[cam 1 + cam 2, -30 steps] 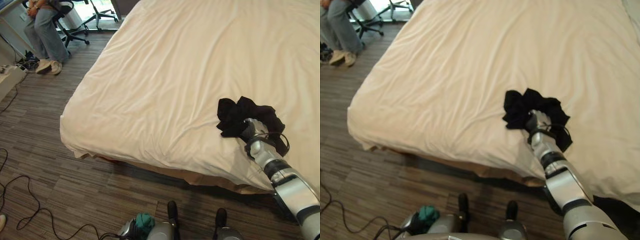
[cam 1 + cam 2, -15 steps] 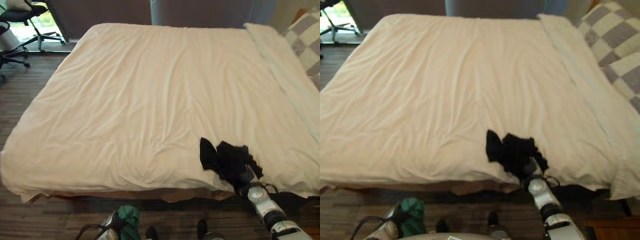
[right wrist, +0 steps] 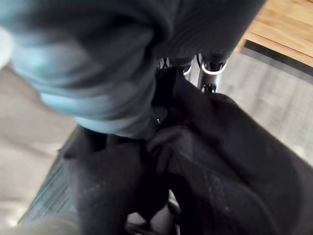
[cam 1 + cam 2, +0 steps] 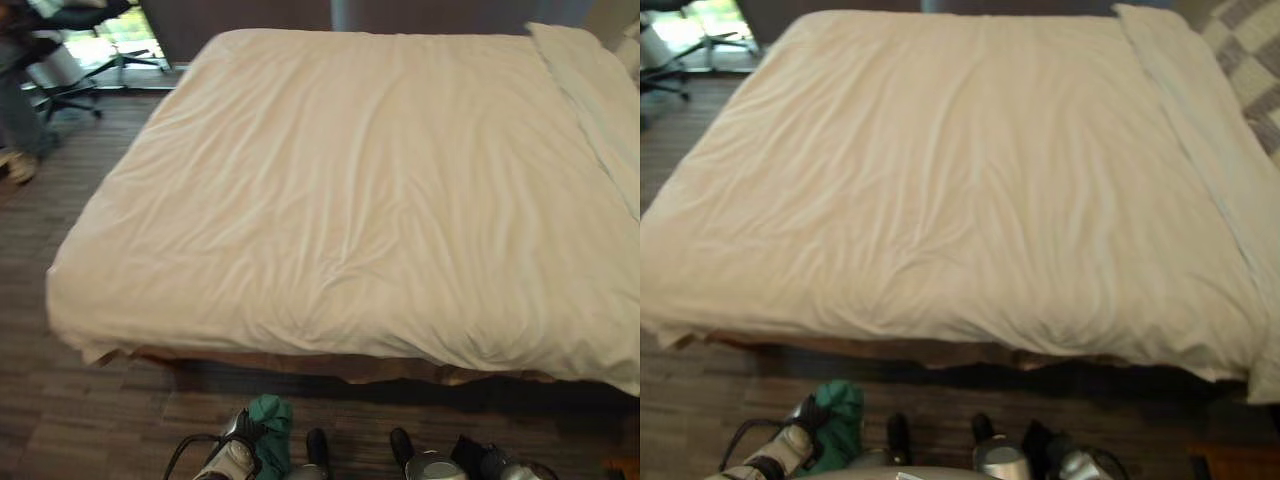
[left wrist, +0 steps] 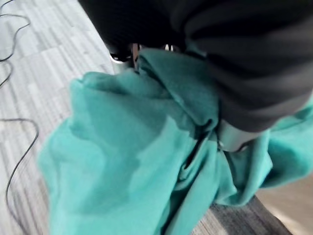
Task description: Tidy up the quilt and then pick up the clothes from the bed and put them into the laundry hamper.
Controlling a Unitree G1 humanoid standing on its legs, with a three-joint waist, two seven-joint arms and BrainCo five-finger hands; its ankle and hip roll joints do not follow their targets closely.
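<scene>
Evidently both garments are gathered: left hand clutches the teal garment; right hand grips the black garment; next, carrying both to the hamper.

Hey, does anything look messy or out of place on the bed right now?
Nothing stands out. The quilt lies spread flat over the bed with only soft wrinkles. The clothes are off it: the left hand holds a green garment and the right hand a dark garment, both low by the floor.
</scene>
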